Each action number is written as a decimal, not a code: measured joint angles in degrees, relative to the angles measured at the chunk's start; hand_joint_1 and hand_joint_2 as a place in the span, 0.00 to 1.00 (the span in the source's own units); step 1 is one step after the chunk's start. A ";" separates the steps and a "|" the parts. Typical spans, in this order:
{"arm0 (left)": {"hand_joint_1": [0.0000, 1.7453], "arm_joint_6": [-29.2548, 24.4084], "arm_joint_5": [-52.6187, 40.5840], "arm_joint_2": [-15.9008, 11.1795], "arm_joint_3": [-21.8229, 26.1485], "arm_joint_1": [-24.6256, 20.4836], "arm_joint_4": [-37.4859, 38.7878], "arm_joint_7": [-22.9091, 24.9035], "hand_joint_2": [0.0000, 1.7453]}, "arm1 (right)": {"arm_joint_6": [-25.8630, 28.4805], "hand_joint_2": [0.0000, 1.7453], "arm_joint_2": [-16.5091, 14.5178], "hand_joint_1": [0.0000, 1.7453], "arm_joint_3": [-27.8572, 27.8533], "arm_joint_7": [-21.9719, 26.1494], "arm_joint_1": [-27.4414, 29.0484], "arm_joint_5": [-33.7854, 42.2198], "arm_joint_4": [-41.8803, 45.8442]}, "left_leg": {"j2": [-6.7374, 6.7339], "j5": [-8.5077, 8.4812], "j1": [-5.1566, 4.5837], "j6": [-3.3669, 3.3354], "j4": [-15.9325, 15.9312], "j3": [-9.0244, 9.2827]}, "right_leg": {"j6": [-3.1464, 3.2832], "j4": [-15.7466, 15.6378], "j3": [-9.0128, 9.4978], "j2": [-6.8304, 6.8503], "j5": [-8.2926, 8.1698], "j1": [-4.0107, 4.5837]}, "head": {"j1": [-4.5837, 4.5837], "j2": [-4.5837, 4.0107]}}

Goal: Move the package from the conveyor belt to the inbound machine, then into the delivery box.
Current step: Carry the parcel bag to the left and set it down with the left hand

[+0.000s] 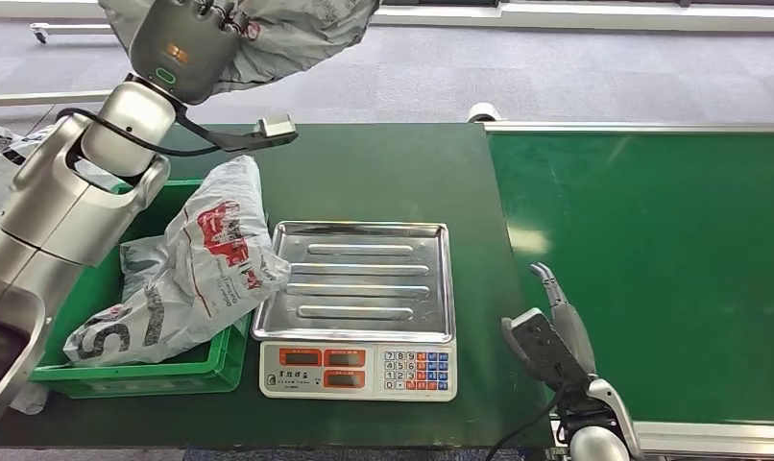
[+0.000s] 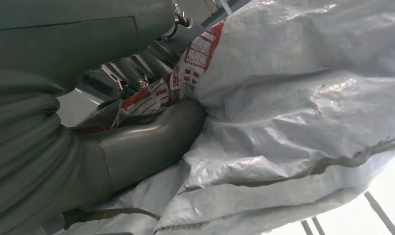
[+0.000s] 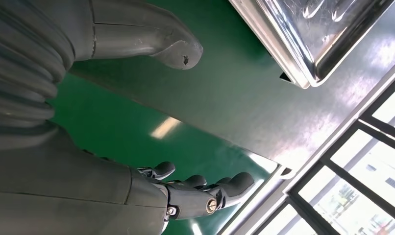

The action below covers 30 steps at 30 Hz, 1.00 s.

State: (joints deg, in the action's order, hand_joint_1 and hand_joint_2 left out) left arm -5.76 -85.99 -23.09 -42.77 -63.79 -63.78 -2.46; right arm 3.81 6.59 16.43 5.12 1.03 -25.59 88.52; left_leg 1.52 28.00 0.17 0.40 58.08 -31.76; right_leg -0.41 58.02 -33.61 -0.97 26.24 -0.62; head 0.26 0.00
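My left hand point(image 1: 186, 38) is raised high at the upper left, above the far end of the green delivery box point(image 1: 162, 370), and grips a grey plastic package point(image 1: 278, 34) with red print. Up close, the thumb point(image 2: 151, 137) presses into the crumpled grey package point(image 2: 293, 112). The scale point(image 1: 359, 293) with its steel tray is bare. Low over the near edge of the green conveyor belt point(image 1: 652, 250), my right hand point(image 1: 551, 331) hangs with fingers point(image 3: 205, 191) apart, holding nothing.
The green box holds several grey-and-red packages, one big one point(image 1: 210, 259) leaning over its rim toward the scale. Another bag point(image 1: 4, 158) lies at the far left. The dark green table point(image 1: 374, 168) carries box and scale.
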 joint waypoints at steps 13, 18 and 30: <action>1.00 2.60 1.34 -11.38 6.00 14.78 0.92 -3.52 1.00 | 0.25 1.00 -0.40 0.00 -3.29 -0.49 4.22 -1.11 4.77 | -0.44 0.05 -0.01 0.07 -0.18 0.19 | 0.08 0.02 -0.06 -0.38 0.04 -0.01 | 0.01 0.00; 1.00 2.28 1.51 -14.71 10.31 29.44 0.70 -2.88 1.00 | 0.91 1.00 -0.40 0.00 -4.96 -0.77 7.91 -1.24 7.92 | -0.47 0.11 -0.02 0.13 -0.20 0.16 | 0.19 0.02 -0.13 -0.47 0.12 -0.01 | 0.01 0.00; 0.18 4.56 0.15 -15.75 24.56 50.67 -3.79 -1.04 1.00 | 1.91 1.00 -0.40 0.00 -7.03 -1.17 12.61 -2.80 12.25 | -0.63 0.26 -0.01 0.18 -0.20 0.17 | 0.25 -0.01 -0.18 -0.50 0.18 0.00 | 0.01 0.00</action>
State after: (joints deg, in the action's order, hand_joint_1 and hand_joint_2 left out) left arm -1.20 -85.84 -38.84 -18.22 -13.12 -67.57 -3.49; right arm 5.72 6.19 9.40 3.95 13.64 -28.39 100.77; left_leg 0.90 28.26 0.16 0.58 57.88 -31.59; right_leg -0.16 58.01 -33.79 -1.48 26.42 -0.62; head 0.27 0.00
